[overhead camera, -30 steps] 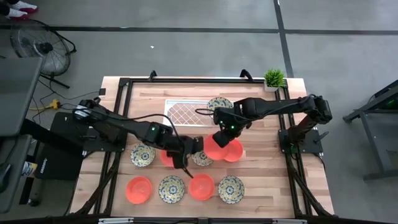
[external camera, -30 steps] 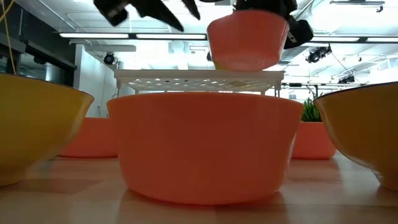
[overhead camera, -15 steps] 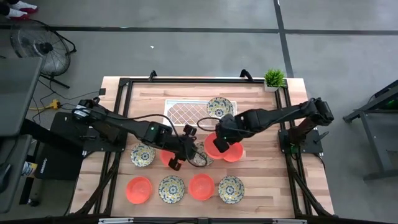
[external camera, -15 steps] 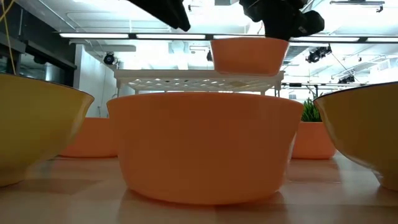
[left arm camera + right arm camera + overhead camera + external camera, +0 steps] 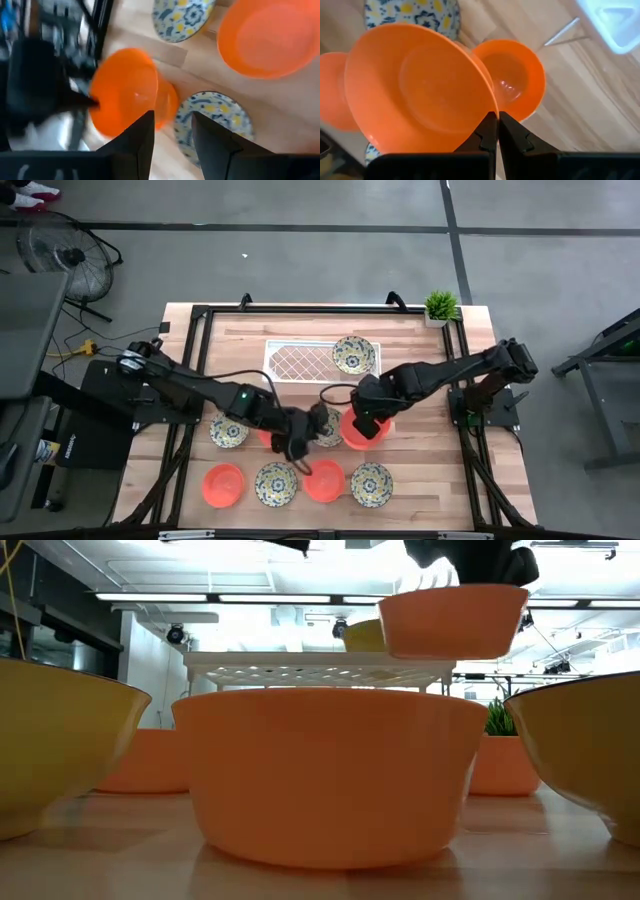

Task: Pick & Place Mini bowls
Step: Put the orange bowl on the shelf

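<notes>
Right tool (image 5: pixel 497 131) clenched on rim of orange-red bowl (image 5: pixel 420 90), carried above second orange-red bowl (image 5: pixel 512 80) mid-worktop (image 5: pixel 420 470). Lower level, centre over it, release late. Left tool (image 5: pixel 172 132) parted, holding nothing, near floral bowl (image 5: pixel 215 122).

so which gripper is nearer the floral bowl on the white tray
Right. The right gripper, shut on an orange bowl, sits just below and right of the floral bowl on the tray. The left gripper is farther off, down by the front rows.

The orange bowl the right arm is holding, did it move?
Yes. The held orange bowl has moved away from the white tray, toward the table's front edge, pinched by the right gripper.
</notes>
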### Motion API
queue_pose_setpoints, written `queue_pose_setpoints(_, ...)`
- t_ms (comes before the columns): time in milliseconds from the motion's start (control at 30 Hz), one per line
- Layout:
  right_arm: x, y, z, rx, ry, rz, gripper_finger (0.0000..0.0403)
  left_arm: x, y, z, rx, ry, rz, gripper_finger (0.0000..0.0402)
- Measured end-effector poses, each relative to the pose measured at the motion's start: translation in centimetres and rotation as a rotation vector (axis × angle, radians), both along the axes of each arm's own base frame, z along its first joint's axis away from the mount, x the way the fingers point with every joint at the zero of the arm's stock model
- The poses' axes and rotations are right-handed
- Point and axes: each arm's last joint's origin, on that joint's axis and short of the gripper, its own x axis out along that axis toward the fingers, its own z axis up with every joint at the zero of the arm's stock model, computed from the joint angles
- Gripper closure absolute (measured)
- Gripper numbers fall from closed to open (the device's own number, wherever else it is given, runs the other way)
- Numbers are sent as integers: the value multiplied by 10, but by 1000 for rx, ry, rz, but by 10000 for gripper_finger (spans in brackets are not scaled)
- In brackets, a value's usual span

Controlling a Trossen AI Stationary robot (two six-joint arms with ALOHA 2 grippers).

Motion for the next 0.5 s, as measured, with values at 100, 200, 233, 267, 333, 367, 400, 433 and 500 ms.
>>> queue_pose_setpoints(100,4,-4,1,35,-27,26,403,0,-9,2,162,-56,-100,276)
queue_pose_setpoints(200,8,-5,2,100,-57,58,403,11,-14,-5,322,-108,-103,276)
queue_pose_setpoints(233,10,-6,2,123,-68,67,403,13,-14,-11,381,-91,-108,276)
queue_pose_setpoints(267,10,-6,2,142,-71,75,403,12,-15,-14,428,-72,-128,276)
queue_pose_setpoints(333,10,-7,3,162,-72,81,403,16,-15,-15,492,-77,-165,276)
queue_pose_setpoints(367,9,-7,4,172,-73,87,403,16,-16,-16,522,-72,-179,276)
queue_pose_setpoints(400,9,-8,5,181,-72,88,403,16,-15,-19,556,-50,-175,276)
queue_pose_setpoints(433,7,-8,6,187,-67,89,403,16,-15,-22,582,-35,-164,276)
queue_pose_setpoints(500,5,-8,7,187,-58,88,403,19,-15,-24,589,-44,-146,276)
